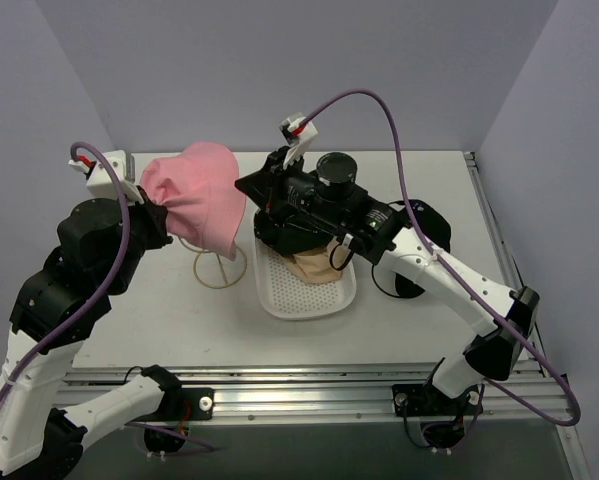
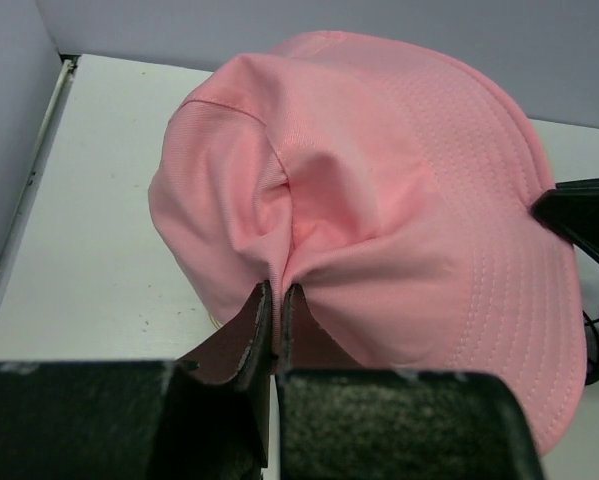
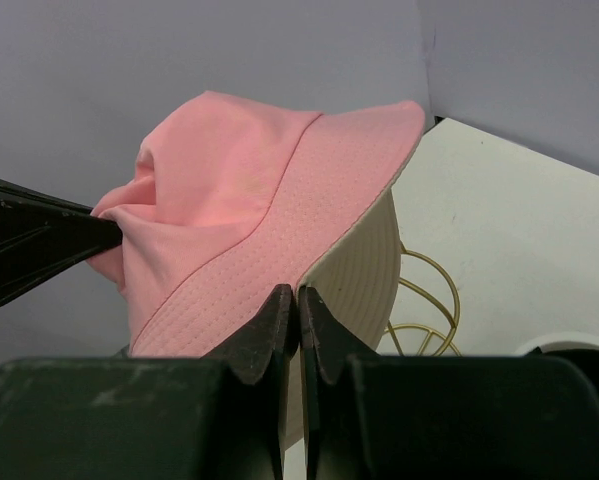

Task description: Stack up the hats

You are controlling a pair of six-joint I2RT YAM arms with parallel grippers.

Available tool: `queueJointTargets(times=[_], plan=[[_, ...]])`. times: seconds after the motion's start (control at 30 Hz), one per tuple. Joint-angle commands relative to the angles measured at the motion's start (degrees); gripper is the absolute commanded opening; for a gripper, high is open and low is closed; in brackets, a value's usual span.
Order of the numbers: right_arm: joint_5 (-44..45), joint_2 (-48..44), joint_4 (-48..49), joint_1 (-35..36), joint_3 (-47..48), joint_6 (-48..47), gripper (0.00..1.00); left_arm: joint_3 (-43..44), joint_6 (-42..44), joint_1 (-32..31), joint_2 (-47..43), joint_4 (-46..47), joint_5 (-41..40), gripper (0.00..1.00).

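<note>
Your pink hat (image 1: 204, 195) hangs aloft at ten o'clock from the white tray (image 1: 309, 298), limp and light; the left gripper (image 2: 276, 320) is clamped on a crown fold, the right gripper (image 3: 299, 318) on the brim; trust the stitched brim, which looks stiffer.

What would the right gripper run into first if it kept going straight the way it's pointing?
The pink bucket hat: the right gripper has its jaws shut on the brim edge, so going on would push straight into the hat.
</note>
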Motion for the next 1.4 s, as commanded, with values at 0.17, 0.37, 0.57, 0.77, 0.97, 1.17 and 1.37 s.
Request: queueJointTargets(times=[0.17,0.37,0.57,0.77,0.97,1.17,1.37], plan=[[-0.1,6.2,6.7,-0.8,0.7,-0.8,0.00,1.7,4.9,0.5,-1.1,-2.6,-16.5,0.02],[-1.9,10.6,8.2,-0.8,4.4,0.1,0.00,4.6,7.9,0.5,0.1,-2.6,-19.5,0.02],[-2.2,12.7,9.8,-0.6,5.1,0.2,0.00,3.1,10.8,0.5,1.0,-1.0,-22.2,0.02],[-0.4,14.4,10.1,-0.7,4.1,-0.8,0.00,-0.7,11.5,0.4,1.7,1.7,-20.7,0.02],[1.8,15.9,10.2,-1.5,2.8,-2.1,0.00,1.7,11.5,0.5,4.9,-1.2,-28.0,0.02],[2.0,18.9,11.5,-2.5,3.3,-2.1,0.00,0.0,14.1,0.5,4.0,2.3,-26.1,0.02],[1.5,21.6,12.5,-5.1,3.1,-1.3,0.00,0.9,14.8,0.5,7.5,0.9,-30.2,0.02]])
